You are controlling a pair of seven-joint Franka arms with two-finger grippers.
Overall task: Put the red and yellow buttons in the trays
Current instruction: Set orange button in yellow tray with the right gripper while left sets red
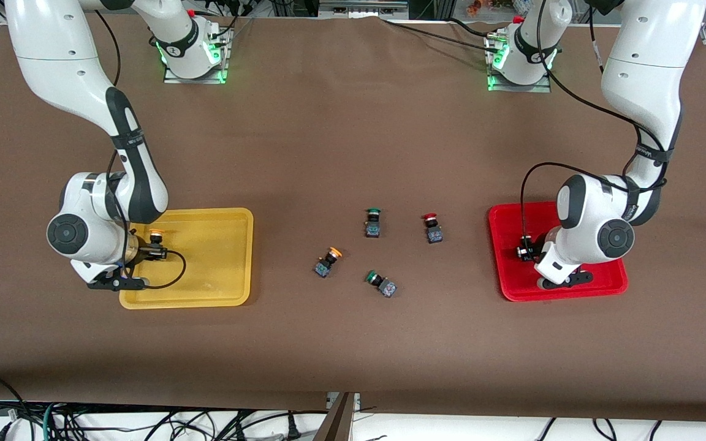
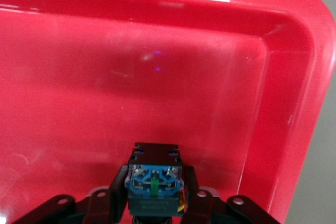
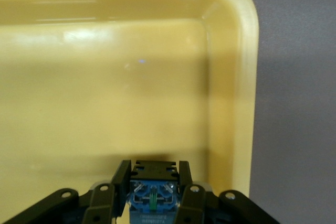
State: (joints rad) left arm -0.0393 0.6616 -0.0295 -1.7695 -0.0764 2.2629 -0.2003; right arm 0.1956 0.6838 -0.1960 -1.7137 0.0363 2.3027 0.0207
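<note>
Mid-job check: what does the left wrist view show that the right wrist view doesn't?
Only the left wrist view: the red tray, with the left pincer over it, its fingers flanking a black-and-blue button body.
Only the right wrist view: the yellow tray, with the right pincer over it around another such button body.
Both: cap colour hidden; bare tray floor ahead.
</note>
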